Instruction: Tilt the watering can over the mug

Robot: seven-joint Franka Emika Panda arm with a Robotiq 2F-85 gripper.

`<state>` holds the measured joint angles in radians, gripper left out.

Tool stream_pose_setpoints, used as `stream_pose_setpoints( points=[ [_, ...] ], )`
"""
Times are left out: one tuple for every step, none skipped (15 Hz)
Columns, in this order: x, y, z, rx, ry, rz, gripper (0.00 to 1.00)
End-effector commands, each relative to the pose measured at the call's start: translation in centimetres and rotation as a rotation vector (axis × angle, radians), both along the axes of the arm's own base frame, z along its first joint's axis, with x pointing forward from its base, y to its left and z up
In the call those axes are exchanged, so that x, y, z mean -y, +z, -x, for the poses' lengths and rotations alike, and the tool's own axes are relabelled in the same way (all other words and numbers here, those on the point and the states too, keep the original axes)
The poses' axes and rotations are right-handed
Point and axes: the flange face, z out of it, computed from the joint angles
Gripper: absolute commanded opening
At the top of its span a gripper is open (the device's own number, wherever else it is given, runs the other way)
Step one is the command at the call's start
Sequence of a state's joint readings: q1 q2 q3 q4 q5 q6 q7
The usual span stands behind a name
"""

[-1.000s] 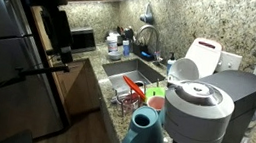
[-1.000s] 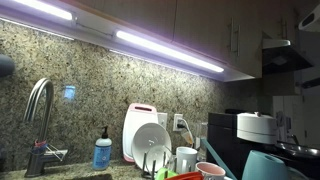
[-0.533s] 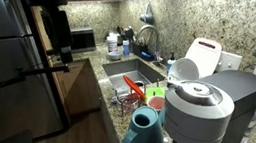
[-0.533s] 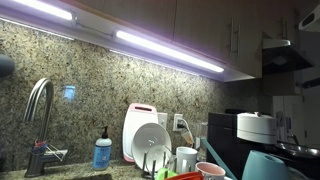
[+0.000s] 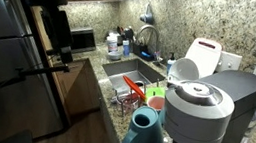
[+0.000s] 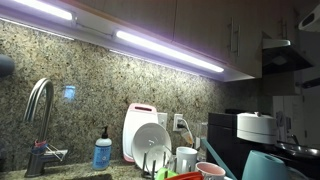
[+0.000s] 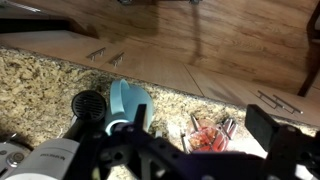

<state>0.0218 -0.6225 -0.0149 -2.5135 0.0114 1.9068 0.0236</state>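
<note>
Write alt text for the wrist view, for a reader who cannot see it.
From high above, the open gripper hangs over a granite counter where the teal watering can stands beside the grey-topped coffee machine. A dish rack holding red items sits to the right, and wooden floor fills the top.

The watering can stands beside the coffee machine.

Long white under-cabinet light strips glare brightly, washing the speckled granite backsplash — the brown wooden cupboards above lie dim. The wrist view is murky and soft — the teal-blue plastic watering can blurs near the lens.
</note>
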Motion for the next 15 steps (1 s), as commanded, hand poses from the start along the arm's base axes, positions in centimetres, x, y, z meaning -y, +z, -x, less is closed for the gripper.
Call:
stream_pose_setpoints(
  points=[
    [0.0, 0.1, 0.0, -0.001, 0.000, 0.000, 1.00],
    [0.0, 0.2, -0.2, -0.011, 0.013, -0.002, 1.00],
    [0.1, 0.5, -0.7, 0.003, 0.001, 0.007, 1.00],
    [0.2, 0.7, -1.1, 0.014, 0.003, 0.001, 1.00],
    [0.2, 1.2, -1.8, 0.019, 0.007, -0.001, 1.00],
    [0.1, 1.6, -2.5, 0.029, 0.015, -0.012, 1.00],
    [0.0, 2.0, -3.2, 0.049, 0.007, -0.004, 1.00],
    [-0.1, 2.5, -4.2, 0.048, -0.008, -0.004, 1.00],
    [-0.4, 3.0, -5.0, 0.065, -0.001, -0.021, 1.00],
    [-0.7, 3.3, -5.9, 0.054, -0.020, -0.022, 1.00],
    [-1.2, 3.5, -6.8, 0.045, -0.020, -0.046, 1.00],
    [-1.9, 3.5, -7.7, 0.036, -0.020, -0.070, 1.00],
    [-2.6, 3.4, -8.6, 0.019, -0.015, -0.101, 1.00],
    [-3.4, 2.9, -9.5, -0.003, -0.017, -0.110, 1.00],
    [-4.1, 2.4, -10.4, -0.024, -0.034, -0.116, 1.00]
  ],
)
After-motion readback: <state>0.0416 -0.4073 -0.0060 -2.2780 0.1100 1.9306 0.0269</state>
